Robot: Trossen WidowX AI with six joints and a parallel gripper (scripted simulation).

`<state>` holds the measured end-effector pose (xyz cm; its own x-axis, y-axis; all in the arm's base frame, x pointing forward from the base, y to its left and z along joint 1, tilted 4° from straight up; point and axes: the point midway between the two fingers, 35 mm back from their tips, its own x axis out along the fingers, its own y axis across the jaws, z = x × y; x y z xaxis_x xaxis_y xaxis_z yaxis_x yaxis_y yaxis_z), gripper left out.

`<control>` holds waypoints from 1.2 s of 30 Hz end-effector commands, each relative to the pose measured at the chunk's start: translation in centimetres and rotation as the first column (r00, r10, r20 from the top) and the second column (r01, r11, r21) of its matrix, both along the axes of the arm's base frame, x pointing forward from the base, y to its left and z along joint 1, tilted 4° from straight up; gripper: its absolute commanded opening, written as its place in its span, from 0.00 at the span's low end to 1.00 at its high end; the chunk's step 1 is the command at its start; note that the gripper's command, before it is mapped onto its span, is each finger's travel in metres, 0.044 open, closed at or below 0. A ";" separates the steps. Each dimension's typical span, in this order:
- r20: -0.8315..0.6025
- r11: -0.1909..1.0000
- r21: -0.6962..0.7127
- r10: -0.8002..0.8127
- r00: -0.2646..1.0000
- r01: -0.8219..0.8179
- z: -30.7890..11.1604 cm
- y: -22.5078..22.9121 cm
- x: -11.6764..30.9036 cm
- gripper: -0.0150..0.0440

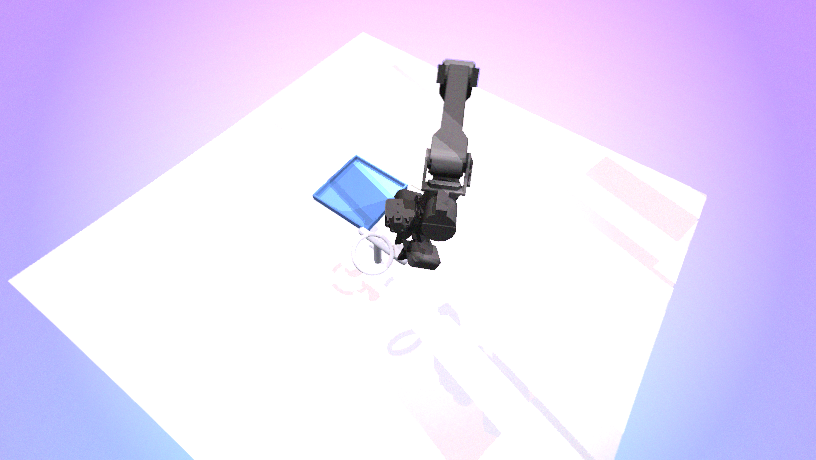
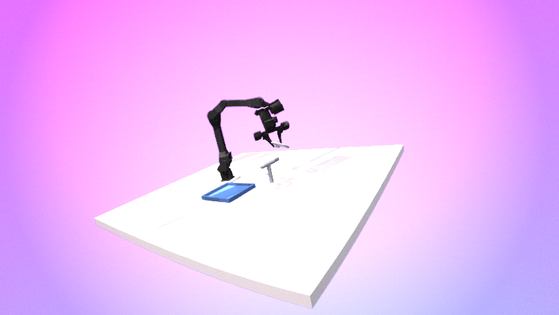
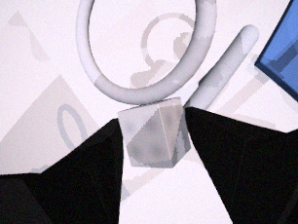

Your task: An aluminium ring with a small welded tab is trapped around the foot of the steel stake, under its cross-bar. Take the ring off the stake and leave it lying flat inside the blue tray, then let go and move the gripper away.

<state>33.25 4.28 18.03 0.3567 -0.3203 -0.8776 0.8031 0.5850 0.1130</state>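
A matte black and dark grey arm (image 1: 455, 105) (image 2: 220, 135) with blocky joints, rounded housings and tapering black fingers.

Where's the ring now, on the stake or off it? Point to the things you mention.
Off. The end effector (image 1: 401, 256) (image 2: 276, 145) (image 3: 154, 122) holds the ring (image 1: 353, 264) (image 2: 285, 146) (image 3: 207, 31) above the stake (image 1: 377, 254) (image 2: 270, 176) in the exterior view.
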 end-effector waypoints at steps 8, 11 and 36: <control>0.126 0.979 0.075 -0.199 0.972 0.191 0.1 -1.1 -1.3 0.25; 0.156 0.965 0.102 -0.254 0.955 0.240 0.0 -1.4 -1.7 0.25; 0.318 0.737 0.399 -0.669 0.672 0.545 -1.1 -3.6 -4.7 0.25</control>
